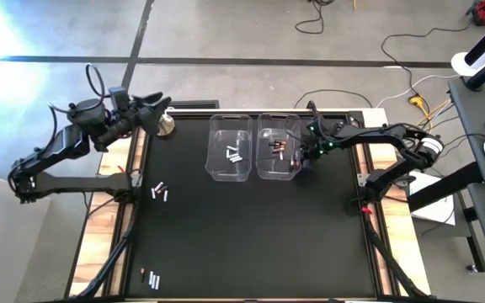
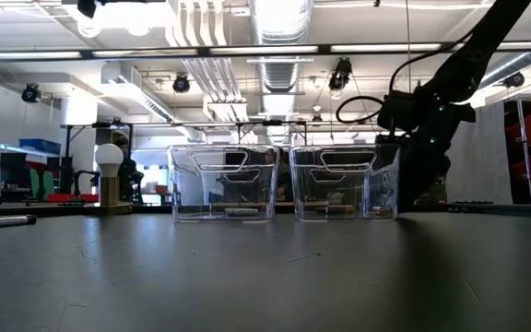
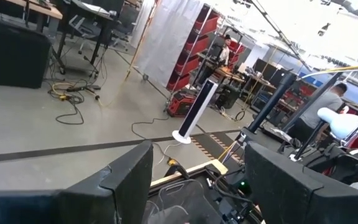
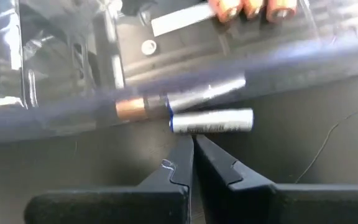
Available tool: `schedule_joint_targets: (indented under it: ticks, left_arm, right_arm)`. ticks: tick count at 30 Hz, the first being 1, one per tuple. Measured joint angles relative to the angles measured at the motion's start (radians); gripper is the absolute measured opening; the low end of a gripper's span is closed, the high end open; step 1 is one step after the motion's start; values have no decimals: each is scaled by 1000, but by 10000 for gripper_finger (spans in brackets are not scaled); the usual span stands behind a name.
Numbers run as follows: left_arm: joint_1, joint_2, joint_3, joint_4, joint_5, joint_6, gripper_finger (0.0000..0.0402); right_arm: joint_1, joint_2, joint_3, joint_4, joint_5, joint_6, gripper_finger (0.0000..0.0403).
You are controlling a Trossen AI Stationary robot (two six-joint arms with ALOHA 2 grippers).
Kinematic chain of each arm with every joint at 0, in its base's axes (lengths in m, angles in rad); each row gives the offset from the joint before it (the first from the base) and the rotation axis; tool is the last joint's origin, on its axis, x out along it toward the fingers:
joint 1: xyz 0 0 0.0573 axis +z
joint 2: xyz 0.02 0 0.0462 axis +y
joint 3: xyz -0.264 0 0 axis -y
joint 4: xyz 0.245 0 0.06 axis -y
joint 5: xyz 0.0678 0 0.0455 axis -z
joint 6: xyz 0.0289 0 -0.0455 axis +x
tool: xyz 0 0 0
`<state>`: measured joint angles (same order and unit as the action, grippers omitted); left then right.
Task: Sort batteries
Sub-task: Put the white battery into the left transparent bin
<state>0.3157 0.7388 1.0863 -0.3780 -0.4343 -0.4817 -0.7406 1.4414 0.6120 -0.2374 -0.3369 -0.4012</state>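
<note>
sorting partly done. left bin holds about three pale batteries; right bin holds several dark ones. about six loose batteries remain on the counter. right end effector, fingers closed and empty, sits beside the right bin. left end effector open, idle.

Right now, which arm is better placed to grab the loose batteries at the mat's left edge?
Left, probably. The left claw is open and raised at the mat's left rear corner, on the same side as the loose batteries. The right claw is shut, down beside the right bin, across the mat from them.
</note>
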Motion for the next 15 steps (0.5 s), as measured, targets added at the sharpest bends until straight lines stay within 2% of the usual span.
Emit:
schedule_joint_targets:
  ticks: [8, 15]
  left_arm:
    - [0, 37, 0, 0, 0, -3, 231]
    - [0, 45, 4, 0, 7, -11, 231]
  right_arm:
    - [0, -44, 10, -67, 42, 16, 9]
    - [0, -62, 15, 14, 17, 24, 9]
